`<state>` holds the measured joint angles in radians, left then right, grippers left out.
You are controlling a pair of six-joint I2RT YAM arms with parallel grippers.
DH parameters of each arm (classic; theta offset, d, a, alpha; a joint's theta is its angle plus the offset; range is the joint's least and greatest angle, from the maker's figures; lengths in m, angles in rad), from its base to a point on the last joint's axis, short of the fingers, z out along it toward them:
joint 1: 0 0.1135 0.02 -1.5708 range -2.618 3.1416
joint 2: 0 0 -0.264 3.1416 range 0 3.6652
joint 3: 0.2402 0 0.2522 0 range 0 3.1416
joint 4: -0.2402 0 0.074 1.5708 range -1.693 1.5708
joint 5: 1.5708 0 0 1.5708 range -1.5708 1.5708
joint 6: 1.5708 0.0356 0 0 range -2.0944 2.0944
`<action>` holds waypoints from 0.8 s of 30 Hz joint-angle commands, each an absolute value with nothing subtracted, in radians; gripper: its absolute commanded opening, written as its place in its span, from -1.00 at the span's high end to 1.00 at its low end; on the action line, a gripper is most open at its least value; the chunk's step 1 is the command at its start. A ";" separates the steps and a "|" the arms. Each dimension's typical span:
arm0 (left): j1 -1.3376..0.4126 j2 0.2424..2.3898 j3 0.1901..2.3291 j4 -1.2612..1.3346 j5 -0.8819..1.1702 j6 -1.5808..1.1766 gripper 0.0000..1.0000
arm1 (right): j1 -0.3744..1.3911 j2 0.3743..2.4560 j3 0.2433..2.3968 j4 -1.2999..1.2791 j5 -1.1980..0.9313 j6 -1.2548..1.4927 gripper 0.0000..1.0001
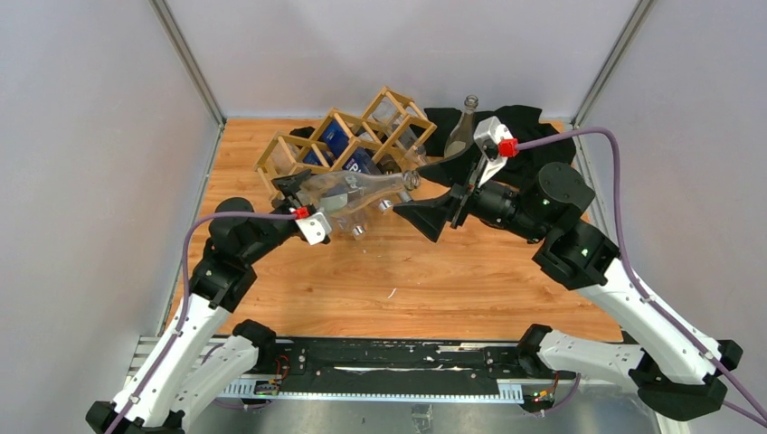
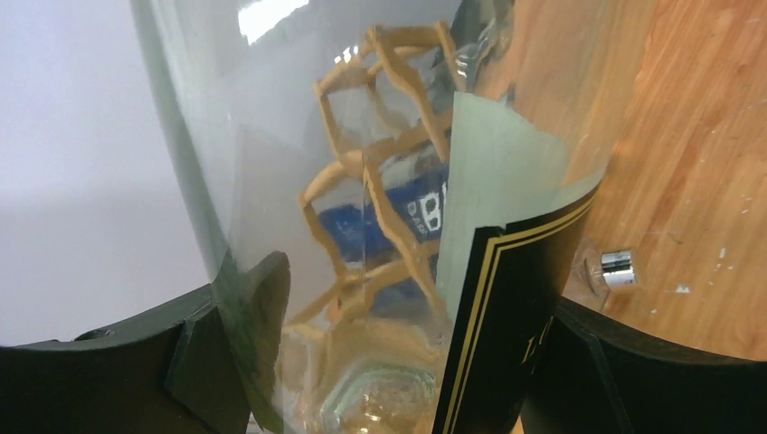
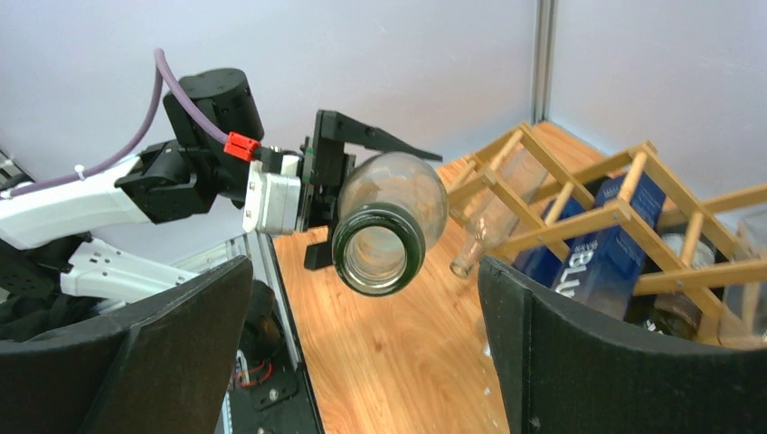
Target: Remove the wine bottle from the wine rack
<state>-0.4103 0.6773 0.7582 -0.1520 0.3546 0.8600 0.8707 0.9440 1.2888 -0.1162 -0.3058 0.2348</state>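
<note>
My left tool (image 1: 303, 192) is clamped around the body of the clear wine bottle (image 1: 362, 188), which slants upward in the air above the counter (image 1: 434, 280) with its open mouth pointing away from that tool toward my right one. My left arm reaches forward with its elbow bent and its wrist turned inward. My right tool (image 1: 413, 193) stands wide apart, one finger on each side of the bottle mouth and touching nothing; that arm bends in from the right, wrist aimed at the left tool. Between my left fingers the bottle carries a black label (image 2: 506, 316) edged with gold lines, its lettering too cut off to read. Just beyond the left tool sits the wine rack (image 3: 565, 228), holding a blue box (image 3: 588, 258) lettered "BLU".
</note>
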 commanded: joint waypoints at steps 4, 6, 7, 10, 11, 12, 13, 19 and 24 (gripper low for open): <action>-0.419 0.660 0.884 -0.064 0.397 0.713 1.00 | 0.884 1.026 1.277 0.119 -0.360 0.280 -0.93; -0.419 0.665 0.903 -0.088 0.390 0.666 1.00 | 0.885 1.054 1.278 0.167 -0.354 0.291 -0.89; -0.419 0.666 0.913 -0.104 0.390 0.642 1.00 | 0.885 1.068 1.278 0.195 -0.350 0.299 -0.88; -0.419 0.658 0.918 -0.124 0.401 0.596 1.00 | 0.885 1.107 1.284 0.287 -0.341 0.326 -0.81; -0.419 0.656 0.918 -0.126 0.404 0.583 1.00 | 0.885 1.120 1.290 0.314 -0.341 0.336 -0.78; -0.419 0.656 0.920 -0.131 0.406 0.570 1.00 | 0.885 1.134 1.300 0.337 -0.340 0.341 -0.75; -0.419 0.657 0.922 -0.135 0.406 0.555 1.00 | 0.886 1.147 1.310 0.353 -0.342 0.346 -0.71; -0.419 0.670 0.943 -0.155 0.420 0.469 1.00 | 0.889 1.219 1.380 0.403 -0.374 0.362 -0.37; -0.419 0.679 0.945 -0.164 0.422 0.416 1.00 | 0.893 1.258 1.407 0.430 -0.393 0.383 -0.07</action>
<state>-0.4103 0.6956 0.8700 -0.3103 0.3973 0.4984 0.8742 1.2446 1.3579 0.3492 -0.3611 0.3557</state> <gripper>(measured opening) 0.877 0.600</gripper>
